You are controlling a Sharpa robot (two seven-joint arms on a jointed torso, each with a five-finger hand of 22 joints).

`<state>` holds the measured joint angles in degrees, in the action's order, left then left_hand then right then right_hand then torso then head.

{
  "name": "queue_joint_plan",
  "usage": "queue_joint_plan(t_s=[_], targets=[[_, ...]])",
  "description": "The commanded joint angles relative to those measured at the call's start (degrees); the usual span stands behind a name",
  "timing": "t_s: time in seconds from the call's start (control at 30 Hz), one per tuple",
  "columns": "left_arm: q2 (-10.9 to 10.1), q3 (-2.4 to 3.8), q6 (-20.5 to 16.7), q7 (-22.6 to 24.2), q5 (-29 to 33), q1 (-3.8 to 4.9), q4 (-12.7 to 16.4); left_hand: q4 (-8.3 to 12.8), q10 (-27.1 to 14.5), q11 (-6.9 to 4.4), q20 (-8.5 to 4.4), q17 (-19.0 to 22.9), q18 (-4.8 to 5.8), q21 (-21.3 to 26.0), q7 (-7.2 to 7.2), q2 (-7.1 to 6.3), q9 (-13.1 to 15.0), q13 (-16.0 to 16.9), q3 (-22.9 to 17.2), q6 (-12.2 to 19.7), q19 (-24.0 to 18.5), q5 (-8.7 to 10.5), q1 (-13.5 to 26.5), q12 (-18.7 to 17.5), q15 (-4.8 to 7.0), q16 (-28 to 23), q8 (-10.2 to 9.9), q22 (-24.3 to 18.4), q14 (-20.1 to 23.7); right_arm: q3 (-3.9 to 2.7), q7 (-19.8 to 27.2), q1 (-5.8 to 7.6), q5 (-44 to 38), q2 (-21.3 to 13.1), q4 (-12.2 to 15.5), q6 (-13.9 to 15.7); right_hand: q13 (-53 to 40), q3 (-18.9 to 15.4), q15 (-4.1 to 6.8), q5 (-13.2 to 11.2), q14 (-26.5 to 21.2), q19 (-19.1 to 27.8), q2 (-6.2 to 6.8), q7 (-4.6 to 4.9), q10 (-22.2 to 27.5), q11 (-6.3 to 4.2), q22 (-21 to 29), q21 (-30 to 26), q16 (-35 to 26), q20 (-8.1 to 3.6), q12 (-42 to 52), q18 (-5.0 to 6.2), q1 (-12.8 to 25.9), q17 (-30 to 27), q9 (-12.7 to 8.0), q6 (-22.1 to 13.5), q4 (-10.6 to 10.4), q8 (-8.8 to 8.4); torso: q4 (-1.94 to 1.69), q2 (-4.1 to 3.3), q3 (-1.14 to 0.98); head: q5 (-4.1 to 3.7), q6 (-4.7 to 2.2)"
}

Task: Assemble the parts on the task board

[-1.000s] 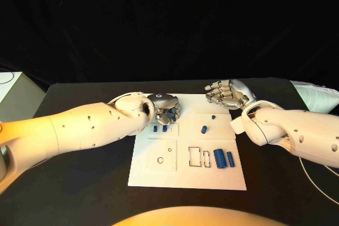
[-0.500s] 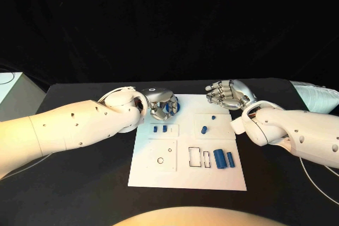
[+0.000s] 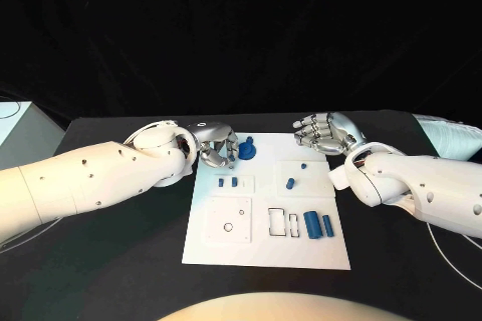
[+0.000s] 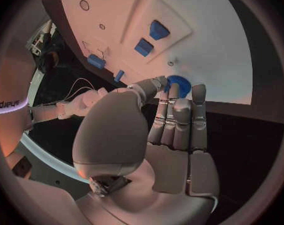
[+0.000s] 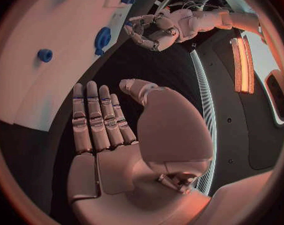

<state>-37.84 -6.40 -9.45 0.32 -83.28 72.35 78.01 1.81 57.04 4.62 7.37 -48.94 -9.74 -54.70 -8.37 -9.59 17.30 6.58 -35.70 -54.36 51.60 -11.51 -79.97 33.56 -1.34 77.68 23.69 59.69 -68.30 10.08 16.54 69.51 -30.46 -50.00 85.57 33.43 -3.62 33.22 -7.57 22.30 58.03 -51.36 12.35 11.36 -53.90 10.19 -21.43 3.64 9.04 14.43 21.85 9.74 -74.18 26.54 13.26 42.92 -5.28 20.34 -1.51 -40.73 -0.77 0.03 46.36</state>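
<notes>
The white task board [image 3: 266,248] lies mid-table. A blue round part [image 3: 247,150] with a raised stub sits at the board's far edge. My left hand [image 3: 213,148] hangs just left of it, fingers bent down and holding a small blue piece. In the left wrist view my fingertips [image 4: 174,92] stand in front of the round part [image 4: 179,84]; the right wrist view shows a gap between the left hand [image 5: 147,31] and the part [image 5: 103,37]. My right hand [image 3: 327,133] hovers past the board's far right corner, fingers spread and empty. Two blue cylinders [image 3: 318,225] lie on the board's right.
Two small blue blocks [image 3: 227,182] stand in a raised plate, and two more blue pieces [image 3: 289,184] lie on the plate to its right. Empty rectangular slots [image 3: 276,222] sit mid-board. A pale box [image 3: 15,133] is at the table's left edge and a white ribbed thing [image 3: 452,140] at its right.
My left hand has drawn back to the left off the blue round part, which now stands uncovered at the board's far edge. The right hand has stayed put.
</notes>
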Motion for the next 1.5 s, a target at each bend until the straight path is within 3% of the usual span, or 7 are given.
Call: queue_joint_plan(t_s=[0.03, 0.3, 0.77, 1.5], targets=[[-0.3, -0.03, 1.2, -0.7, -0.5, 0.00, -0.2, -0.1, 0.3, 0.09, -0.30, 0.1, -0.80, -0.1, 0.00, -0.26, 0.1, 0.0, 0.3, -0.6, 0.1, -0.25, 0.5, -0.1, 0.21, 0.3, -0.3, 0.0, -0.3, -0.03, 0.6, -0.01, 0.1, 0.0, 0.0, 0.0, 0.0, 0.3, -0.17, -0.3, 0.3, 0.5, -0.11, 2.44, -0.3, -0.10, 0.1, -0.1, -0.3, -0.07, -0.4, 0.73, 0.7, -0.1, -0.1, 0.4, 0.0, -0.27, 0.02, 0.00, -0.01, 0.05, 0.10], [-0.8, -0.25, 2.6, -1.1, -0.8, -0.03, -0.5, -0.2, 0.6, 0.08, -0.30, 0.4, -0.80, 0.1, 0.05, -0.51, 0.1, 0.0, 0.6, -0.7, 0.1, -0.13, 0.9, -0.6, 0.21, 0.3, -0.5, -0.2, -0.1, -0.03, 0.6, -0.02, 0.1, 0.0, 0.0, 0.0, 0.0, 0.3, -0.17, -0.3, 0.3, 0.5, -0.11, 2.44, -0.3, -0.10, 0.1, -0.1, -0.3, -0.07, -0.4, 0.73, 0.7, -0.1, -0.1, 0.4, 0.0, -0.27, 0.07, -0.02, -0.06, 0.09, 0.69], [-0.2, -0.41, 2.3, -0.6, -0.5, -1.15, -1.3, -0.3, 0.9, 0.02, -0.31, 0.0, -0.70, -0.1, 0.10, -0.54, 0.2, 0.0, 0.7, -1.0, 0.5, 0.00, 1.0, -0.9, 0.23, 0.4, -0.6, 0.0, -0.4, -0.03, 0.6, -0.03, 0.1, 0.0, -0.1, 0.1, 0.0, 0.3, -0.20, -0.3, 0.3, 0.5, -0.08, 2.45, -0.3, -0.09, 0.3, -0.1, -0.5, -0.03, -0.5, 0.74, 0.7, -0.2, -0.1, 0.4, 0.1, -0.38, 0.10, -0.01, -0.09, 0.17, 0.72], [0.7, -0.42, 1.1, -0.7, -0.2, -1.57, -1.3, -0.3, 1.1, -0.01, -0.34, -0.2, -0.60, -0.4, 0.08, -0.52, 0.3, 0.0, 0.8, -1.1, 1.0, 0.04, 0.9, -1.1, 0.27, 0.6, -0.7, 0.3, -0.6, -0.03, 0.7, -0.04, 0.1, 0.0, 0.0, 0.1, 0.0, 0.3, -0.22, -0.3, 0.3, 0.5, -0.07, 2.45, -0.3, -0.08, 0.4, -0.1, -0.5, -0.01, -0.6, 0.74, 0.7, -0.2, -0.1, 0.4, 0.1, -0.42, 0.11, 0.00, -0.07, 0.21, 0.60]])
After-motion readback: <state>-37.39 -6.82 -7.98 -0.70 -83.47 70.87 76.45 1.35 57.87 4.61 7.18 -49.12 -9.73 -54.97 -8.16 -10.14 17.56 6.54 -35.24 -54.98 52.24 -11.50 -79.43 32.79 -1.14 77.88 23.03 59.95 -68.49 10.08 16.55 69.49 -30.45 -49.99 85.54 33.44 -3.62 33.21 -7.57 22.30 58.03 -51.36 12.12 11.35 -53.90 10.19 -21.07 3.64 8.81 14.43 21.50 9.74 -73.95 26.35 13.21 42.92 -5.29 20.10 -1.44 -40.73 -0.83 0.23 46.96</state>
